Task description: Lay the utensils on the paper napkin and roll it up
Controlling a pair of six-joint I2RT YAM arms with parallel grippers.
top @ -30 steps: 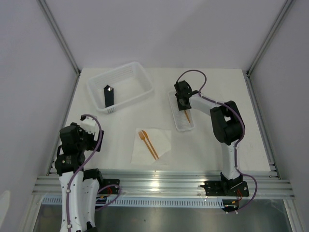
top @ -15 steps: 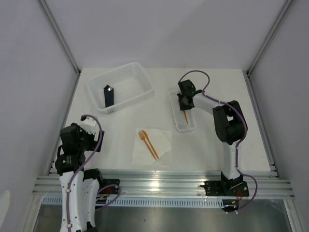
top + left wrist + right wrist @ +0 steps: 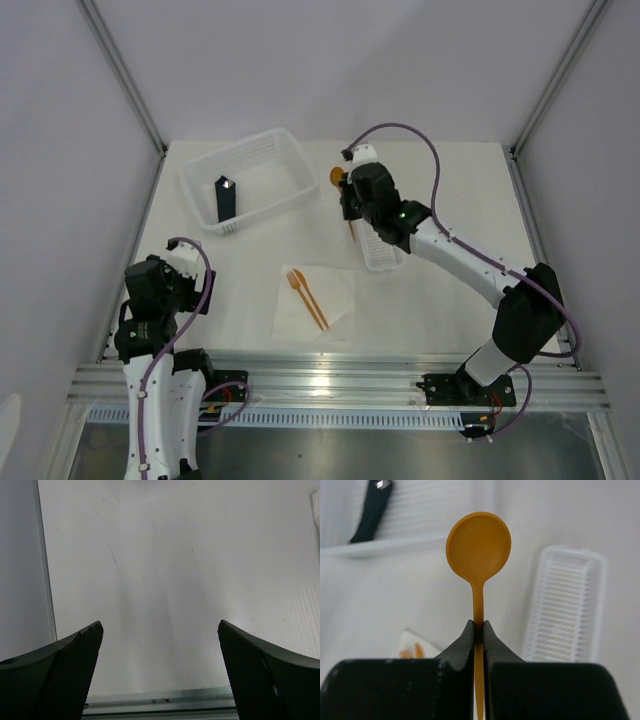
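**Two utensils on the paper napkin, the spoon up in the right gripper**

From the top camera: the fork and knife lie side by side, slanted, on the napkin. The right arm is stretched out across the table. It holds the spoon in the air in the gap between the basket and the narrow tray, bowl toward the far edge. A black block stands in the basket. The left gripper is tucked back at the near left, well apart from the napkin.

Left wrist view: the left gripper has its fingers spread wide with nothing between them, only bare table below.

Right wrist view, and here's the grip: the right gripper is pinched tight on the spoon at the handle, with the round bowl standing clear beyond the fingertips. The narrow tray sits off to the right, seemingly empty. A corner of the paper napkin peeks in at lower left, showing orange tips.

So the step in hand looks like carrying over the last piece. The next move calls for swinging the spoon back to the napkin and laying it down parallel to the fork and knife, close beside them. That way one roll can catch all three. The idle left arm will likely be wanted to pin the sheet.
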